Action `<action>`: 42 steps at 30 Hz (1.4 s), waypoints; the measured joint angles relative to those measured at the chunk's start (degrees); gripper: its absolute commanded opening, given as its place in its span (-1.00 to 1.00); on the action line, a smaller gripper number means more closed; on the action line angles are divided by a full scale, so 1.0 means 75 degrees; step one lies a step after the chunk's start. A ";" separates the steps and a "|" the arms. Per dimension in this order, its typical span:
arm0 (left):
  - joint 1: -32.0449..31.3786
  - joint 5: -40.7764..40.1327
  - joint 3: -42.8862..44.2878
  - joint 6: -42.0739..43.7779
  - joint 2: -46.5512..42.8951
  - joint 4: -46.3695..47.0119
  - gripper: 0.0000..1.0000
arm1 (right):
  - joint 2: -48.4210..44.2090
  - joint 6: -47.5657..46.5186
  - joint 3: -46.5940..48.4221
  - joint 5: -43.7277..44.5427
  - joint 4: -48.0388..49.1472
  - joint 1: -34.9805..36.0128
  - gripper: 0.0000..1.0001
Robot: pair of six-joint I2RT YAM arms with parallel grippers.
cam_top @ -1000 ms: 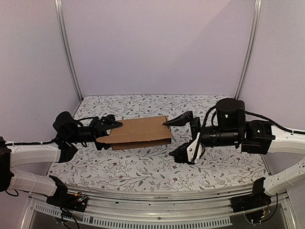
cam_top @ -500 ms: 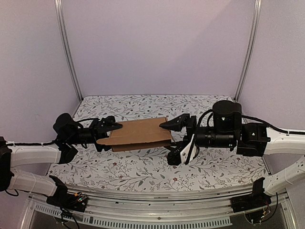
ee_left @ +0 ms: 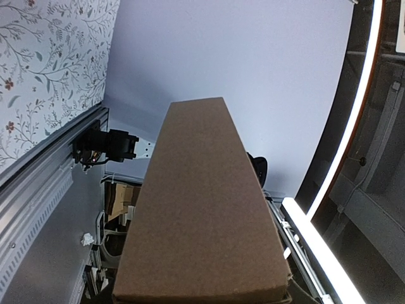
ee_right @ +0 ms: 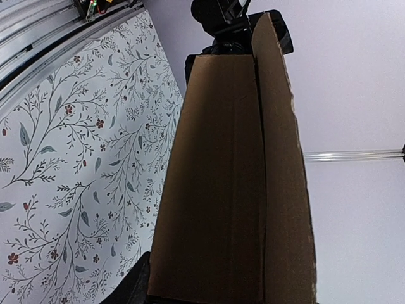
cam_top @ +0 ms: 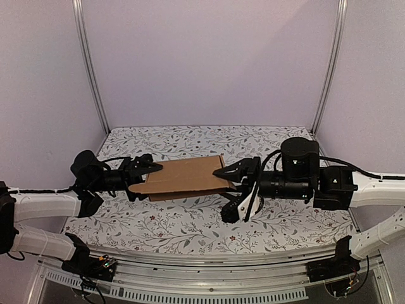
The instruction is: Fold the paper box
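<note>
**A:** What do we see our left gripper (cam_top: 147,170) doing?

**B:** Our left gripper is pinching the left end of the paper box (cam_top: 186,177). Its fingers are part way apart, with the cardboard between them.

**A:** And our right gripper (cam_top: 235,188)?

**B:** It is at the right end of the box. One finger (cam_top: 233,170) lies on top of the box's right edge. The other finger, with a white part, hangs lower, below the box. The fingers look only part way apart. We cannot tell if they are squeezing the box.

**A:** Where is the box?

**B:** It is up off the flowery table (cam_top: 190,221), between our two grippers, near the middle.

**A:** Which way does it point?

**B:** Its long side runs left to right, from one gripper to the other. It lies nearly flat. In the right wrist view we see a long flap (ee_right: 285,164) standing up along one side.
</note>
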 measured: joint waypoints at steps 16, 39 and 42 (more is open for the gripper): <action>0.0076 -0.0111 0.0603 0.1775 -0.1384 -0.3882 0.59 | -0.0402 0.0979 -0.0070 0.0513 -0.0787 0.0050 -0.28; -0.0163 -0.2567 0.5007 0.8687 -0.0898 -1.2610 0.33 | -0.0131 0.5662 -0.0306 -0.2270 -0.2623 -0.0918 -0.47; -0.0664 -0.2873 0.5479 0.9337 -0.0659 -1.3114 0.25 | 0.0230 0.6196 -0.0306 -0.2873 -0.2605 -0.1230 -0.47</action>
